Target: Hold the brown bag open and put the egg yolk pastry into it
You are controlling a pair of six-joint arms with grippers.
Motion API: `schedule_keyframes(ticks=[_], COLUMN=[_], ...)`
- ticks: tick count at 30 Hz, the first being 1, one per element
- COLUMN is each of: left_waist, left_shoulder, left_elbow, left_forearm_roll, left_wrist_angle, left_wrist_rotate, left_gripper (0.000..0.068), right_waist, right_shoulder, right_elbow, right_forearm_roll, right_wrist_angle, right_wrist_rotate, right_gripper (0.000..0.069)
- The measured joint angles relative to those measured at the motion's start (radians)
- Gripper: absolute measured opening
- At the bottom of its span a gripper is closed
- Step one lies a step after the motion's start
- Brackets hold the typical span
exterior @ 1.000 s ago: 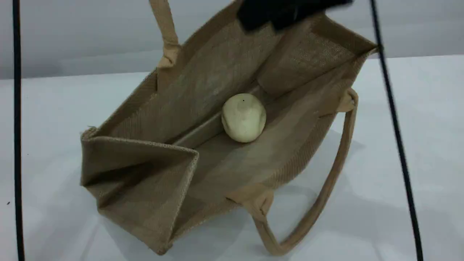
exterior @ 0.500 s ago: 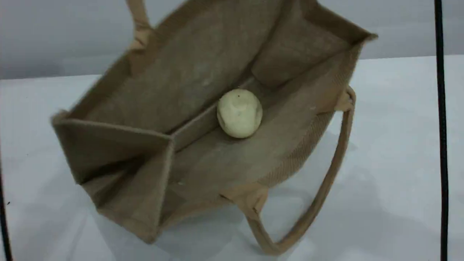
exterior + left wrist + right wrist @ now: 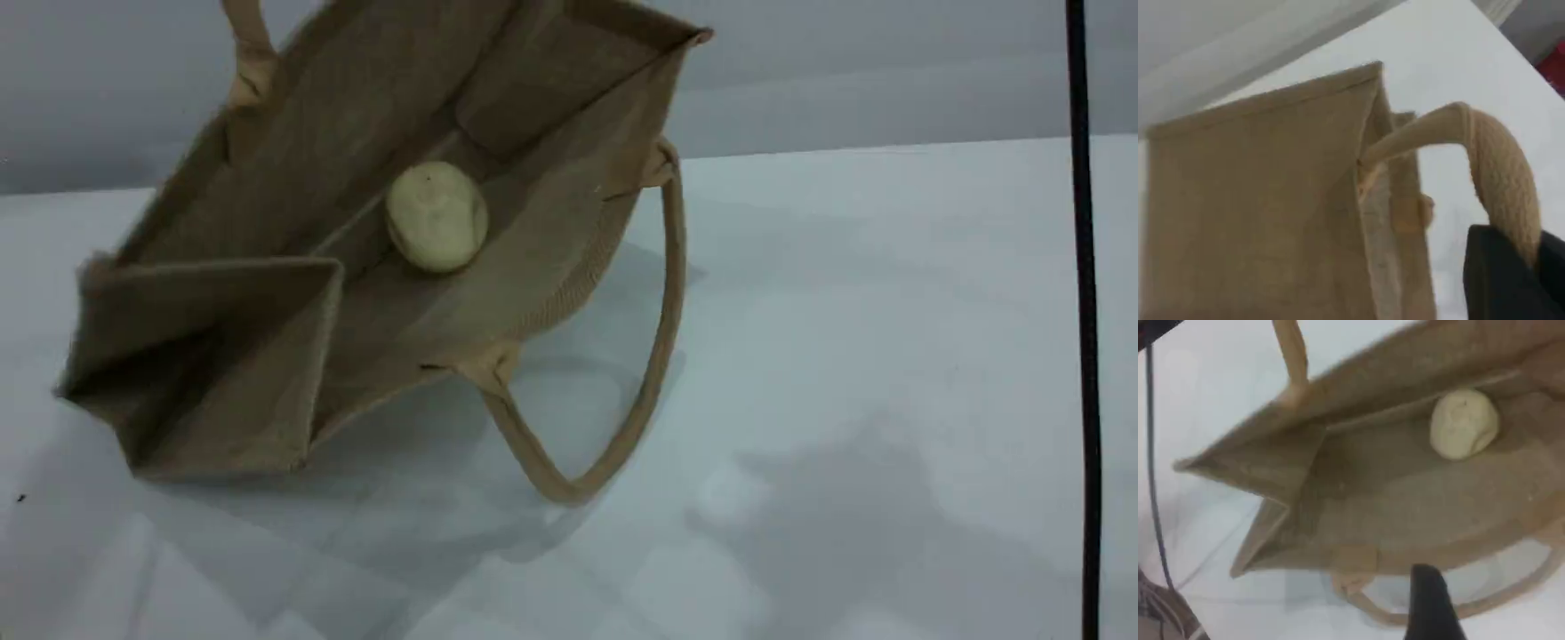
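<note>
Tan-brown woven jute tote bag (image 3: 222,356) in the scene view, tipped on a white table (image 3: 845,356), with the open mouth towards the camera. Inside, against the crease of the bag's floor, a small round pale cream pastry (image 3: 436,216), lying loose and touching no gripper. One beige rope-like loop handle (image 3: 244,44) rising straight out of the top edge of the picture. The other beige loop handle (image 3: 660,302) hanging slack from the near rim down to the table. A thin black cable (image 3: 1080,311) running top to bottom at the far right. Whole bag and both handles together in this view alone; grippers only in the wrist views.

Left wrist view: outer side wall of the bag (image 3: 1251,220) from close up, interior and pastry hidden. Raised handle (image 3: 1498,173) arching up, then down into the black left gripper (image 3: 1511,273). Jaws pinched on the handle's rope.

Right wrist view: straight down into the bag (image 3: 1405,513), pastry (image 3: 1465,425) plain to see on the floor near the far wall. Raised handle (image 3: 1290,353) at top left, slack handle (image 3: 1368,605) below the near rim. One dark fingertip of the right gripper (image 3: 1431,613) above that rim, clear of the bag. Jaws spread wide, with nothing seen in their grip.
</note>
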Motion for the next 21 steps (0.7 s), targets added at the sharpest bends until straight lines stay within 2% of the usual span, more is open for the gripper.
schedule_keyframes(ticks=[6,15,17,21], left_waist=[-0.023,-0.033,-0.049,-0.094], left_shoulder=[0.017,0.019,0.019,0.021], left_elbow=[0.174,0.463,0.517,0.594], left_forearm_roll=[-0.042,-0.163,-0.189,-0.19], left_wrist_angle=[-0.011,-0.246,-0.285,-0.376], left_wrist_rotate=[0.092,0.211,0.252,0.294], left_gripper=[0.0086,0.0086,0.0086,0.0086], right_waist=[0.0,0.0,0.0,0.0], right_shoulder=[-0.054,-0.195,-0.227,-0.292], right_elbow=[-0.001,-0.001,-0.001,-0.001], right_forearm_roll=[0.002,-0.036,-0.066,-0.119], right_wrist_angle=[0.0,0.029,0.03,0.062], right_wrist_rotate=[0.002,0.02,0.047,0.105], right_gripper=[0.0377,0.0377,0.0377,0.0377])
